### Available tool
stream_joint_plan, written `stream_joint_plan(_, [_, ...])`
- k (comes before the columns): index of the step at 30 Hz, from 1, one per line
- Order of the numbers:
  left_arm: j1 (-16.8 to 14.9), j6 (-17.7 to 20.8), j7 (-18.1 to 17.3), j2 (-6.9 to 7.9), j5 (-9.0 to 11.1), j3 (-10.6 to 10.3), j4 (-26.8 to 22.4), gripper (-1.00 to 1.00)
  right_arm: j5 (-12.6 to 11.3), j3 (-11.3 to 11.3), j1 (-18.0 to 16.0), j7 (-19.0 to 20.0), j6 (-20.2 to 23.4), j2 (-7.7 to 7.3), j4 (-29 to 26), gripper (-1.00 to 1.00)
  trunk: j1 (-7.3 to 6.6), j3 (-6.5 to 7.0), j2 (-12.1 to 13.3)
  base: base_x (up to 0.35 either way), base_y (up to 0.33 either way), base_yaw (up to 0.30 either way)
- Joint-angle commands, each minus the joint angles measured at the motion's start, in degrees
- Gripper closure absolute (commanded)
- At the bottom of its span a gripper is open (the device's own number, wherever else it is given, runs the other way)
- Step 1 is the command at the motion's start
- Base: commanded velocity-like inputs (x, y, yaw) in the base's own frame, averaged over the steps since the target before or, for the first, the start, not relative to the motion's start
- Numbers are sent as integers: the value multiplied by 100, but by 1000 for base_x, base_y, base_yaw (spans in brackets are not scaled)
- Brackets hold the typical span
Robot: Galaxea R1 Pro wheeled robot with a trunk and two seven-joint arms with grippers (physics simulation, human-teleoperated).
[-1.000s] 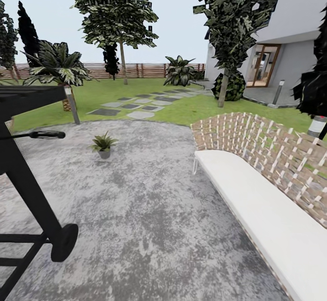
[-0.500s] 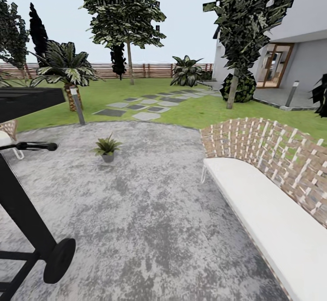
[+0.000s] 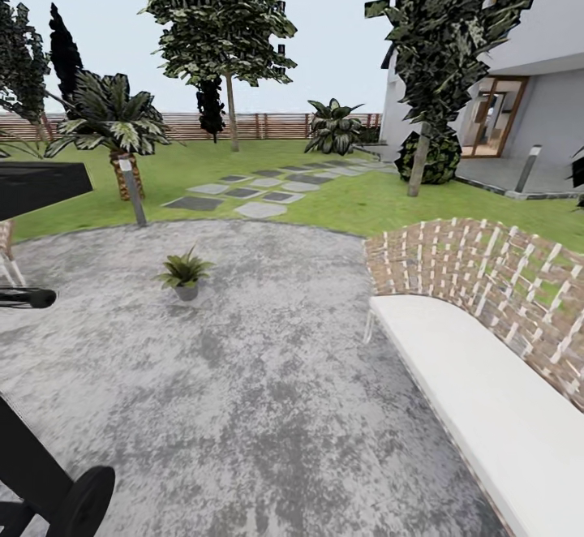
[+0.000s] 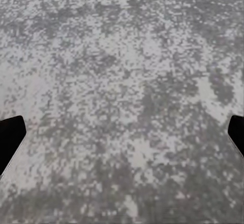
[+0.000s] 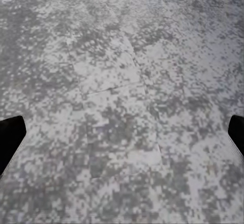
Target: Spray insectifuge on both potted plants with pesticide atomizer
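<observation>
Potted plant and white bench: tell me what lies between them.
In the head view, only bare mottled grey patio lies between the potted plant and the white bench; nothing stands on that stretch.

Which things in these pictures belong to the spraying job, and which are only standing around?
For the job:
- potted plant, small, in a pale pot on the stone patio
- left gripper and right gripper, both open, above bare stone

Only standing around:
- black grill
- woven bench with white cushion
- stepping stones
- wooden fence
- palm
</observation>
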Motion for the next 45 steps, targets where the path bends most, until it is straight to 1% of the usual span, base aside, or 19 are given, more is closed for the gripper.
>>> stream_joint_plan(1, [-3,-19,-1,-1,-10,12,6,-100,6,2,-3,-1,-17,-1,4,-100,2,-5,-2,340,0,0])
stream_joint_plan(39, [-3,-19,-1,-1,-10,12,7,-100,6,2,-3,3,-17,-1,4,-100,2,-5,-2,340,0,0])
stream_joint_plan(45, [-3,-19,-1,-1,-10,12,8,-100,6,2,-2,3,-17,6,4,-100,2,-5,-2,340,0,139])
